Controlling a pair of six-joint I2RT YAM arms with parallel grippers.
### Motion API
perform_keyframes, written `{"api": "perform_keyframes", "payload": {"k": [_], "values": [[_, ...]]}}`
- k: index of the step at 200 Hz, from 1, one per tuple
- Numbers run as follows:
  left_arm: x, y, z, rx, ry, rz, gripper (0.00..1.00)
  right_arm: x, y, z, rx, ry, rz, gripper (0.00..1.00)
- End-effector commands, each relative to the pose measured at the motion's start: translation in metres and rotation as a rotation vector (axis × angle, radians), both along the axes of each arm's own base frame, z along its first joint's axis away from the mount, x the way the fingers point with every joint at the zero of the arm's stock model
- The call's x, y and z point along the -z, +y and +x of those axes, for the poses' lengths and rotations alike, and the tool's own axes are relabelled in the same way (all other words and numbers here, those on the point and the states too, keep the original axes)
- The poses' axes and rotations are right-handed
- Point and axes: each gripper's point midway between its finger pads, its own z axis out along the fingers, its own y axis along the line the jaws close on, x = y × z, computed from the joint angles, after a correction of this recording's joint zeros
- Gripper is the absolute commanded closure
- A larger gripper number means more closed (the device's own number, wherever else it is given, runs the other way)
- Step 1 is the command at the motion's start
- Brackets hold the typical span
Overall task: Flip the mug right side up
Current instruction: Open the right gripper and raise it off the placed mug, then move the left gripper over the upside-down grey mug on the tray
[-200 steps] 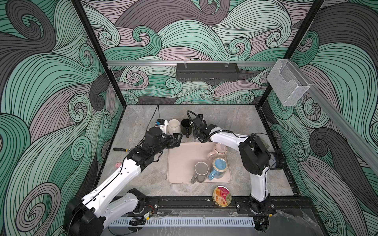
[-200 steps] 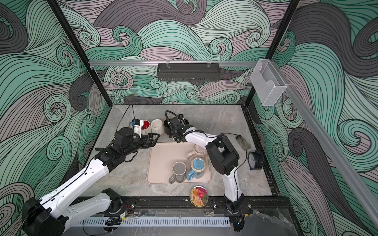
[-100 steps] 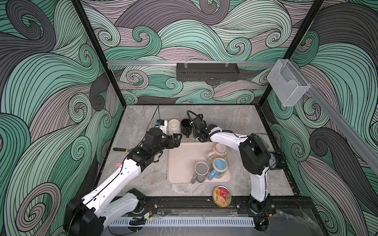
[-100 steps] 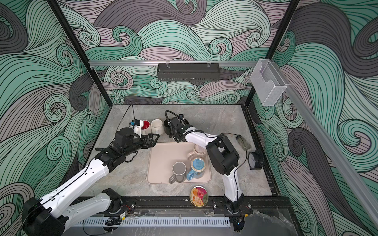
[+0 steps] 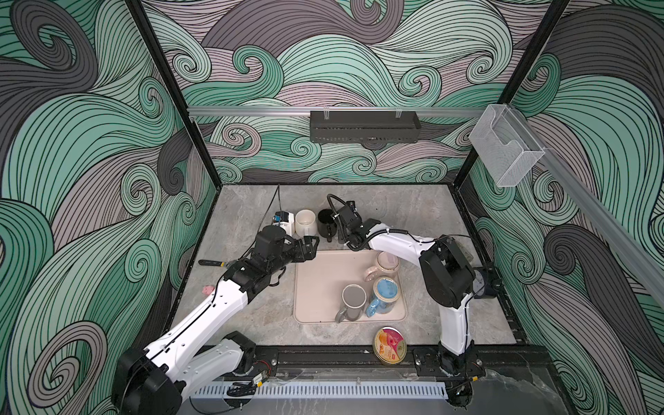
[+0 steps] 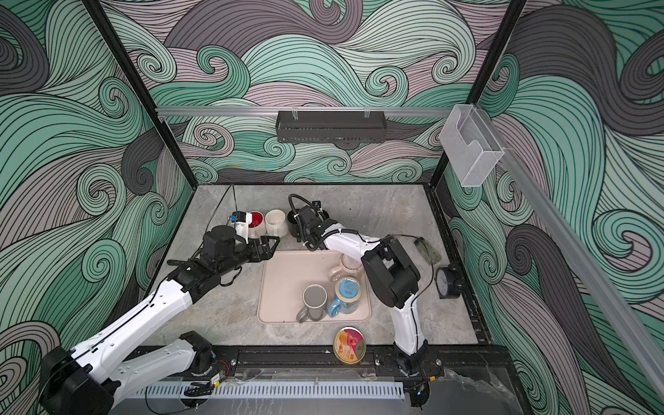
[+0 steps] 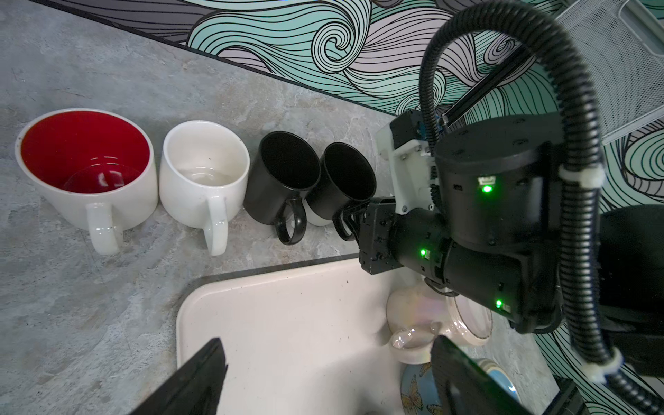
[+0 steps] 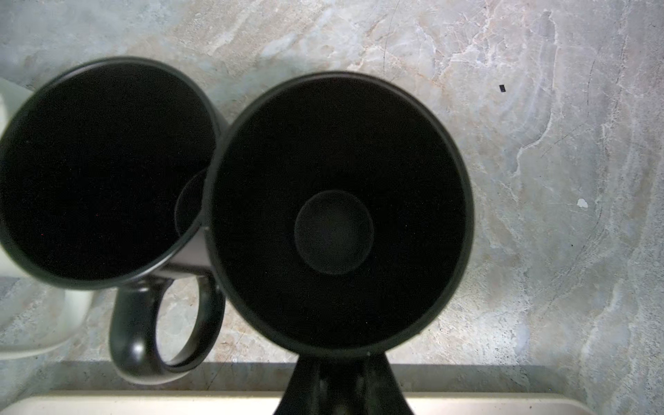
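Marble tabletop (image 5: 395,215) holds the end black mug (image 8: 337,215) upright, mouth up, straight ahead of the right gripper (image 7: 354,220), clamped tight on its handle (image 7: 337,227); left gripper (image 5: 312,245) gapes empty, farther off.

In a top view a tray (image 6: 287,287) lies on the table (image 6: 377,212) in the middle of the frame. Just above its upper edge four mugs (image 6: 276,222) are in a row. Three more mugs (image 6: 314,298) sit on the tray's right part, and a tin (image 6: 349,345) lies below the tray, near its lower right corner.
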Motion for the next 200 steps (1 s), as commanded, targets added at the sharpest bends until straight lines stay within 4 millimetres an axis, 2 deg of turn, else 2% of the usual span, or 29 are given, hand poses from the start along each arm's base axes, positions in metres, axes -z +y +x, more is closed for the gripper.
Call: {"api": "perform_keyframes", "payload": {"k": [1, 44, 92, 154, 174, 200], "values": [[-0.001, 0.003, 0.001, -0.009, -0.011, 0.020, 0.09, -0.022, 0.017, 0.007, -0.012, -0.049, 0.069, 0.78], [0.001, 0.002, 0.002, -0.008, -0.007, 0.021, 0.09, -0.028, 0.017, 0.002, -0.029, -0.041, 0.056, 0.63], [-0.005, 0.004, 0.000, -0.002, -0.023, 0.030, 0.09, -0.045, 0.014, -0.008, -0.053, -0.032, 0.052, 0.58], [0.002, 0.004, -0.005, 0.022, -0.014, 0.047, 0.08, -0.111, -0.004, -0.049, -0.164, -0.109, 0.083, 0.56], [0.004, -0.005, -0.008, 0.074, -0.003, 0.030, 0.08, -0.129, 0.000, -0.061, -0.227, -0.127, 0.144, 0.56], [0.010, -0.008, -0.013, 0.098, 0.047, 0.042, 0.08, -0.141, 0.007, -0.072, -0.275, -0.118, 0.206, 0.56]]}}
